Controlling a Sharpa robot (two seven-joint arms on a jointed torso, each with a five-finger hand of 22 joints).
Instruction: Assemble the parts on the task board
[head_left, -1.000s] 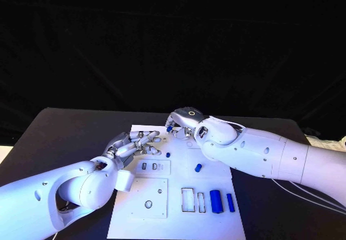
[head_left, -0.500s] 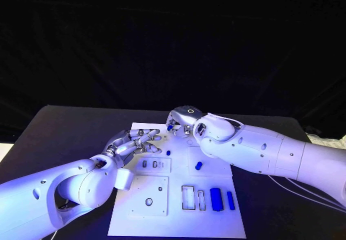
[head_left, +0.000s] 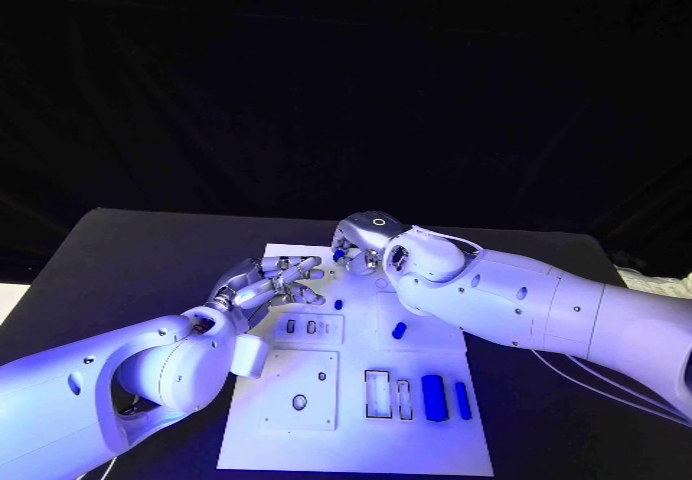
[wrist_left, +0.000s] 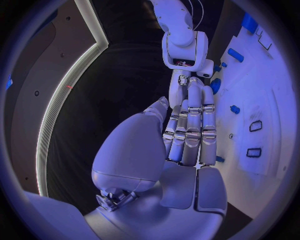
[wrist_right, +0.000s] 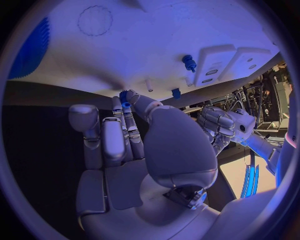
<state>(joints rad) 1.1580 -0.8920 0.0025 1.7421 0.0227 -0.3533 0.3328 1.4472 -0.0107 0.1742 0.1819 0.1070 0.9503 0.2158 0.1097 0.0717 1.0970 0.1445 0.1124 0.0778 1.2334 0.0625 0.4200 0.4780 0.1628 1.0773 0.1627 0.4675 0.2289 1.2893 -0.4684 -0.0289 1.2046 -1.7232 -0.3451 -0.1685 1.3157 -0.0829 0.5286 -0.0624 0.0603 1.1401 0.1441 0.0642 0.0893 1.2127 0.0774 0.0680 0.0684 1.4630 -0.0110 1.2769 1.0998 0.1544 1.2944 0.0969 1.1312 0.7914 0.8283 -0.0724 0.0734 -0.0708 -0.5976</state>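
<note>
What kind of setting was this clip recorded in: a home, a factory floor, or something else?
Most likely a robotics lab or demo booth, not a home. A black table stands before a black backdrop and bears only a white task board with cut-out slots and small blue parts, worked by two robot hands.

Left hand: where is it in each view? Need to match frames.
Head view: left hand over the board's left edge.
Left wrist view: mid-circle, fingers straight, board alongside.
Right wrist view: near the rim, just off the board.
Shared landmark: the board.
</note>
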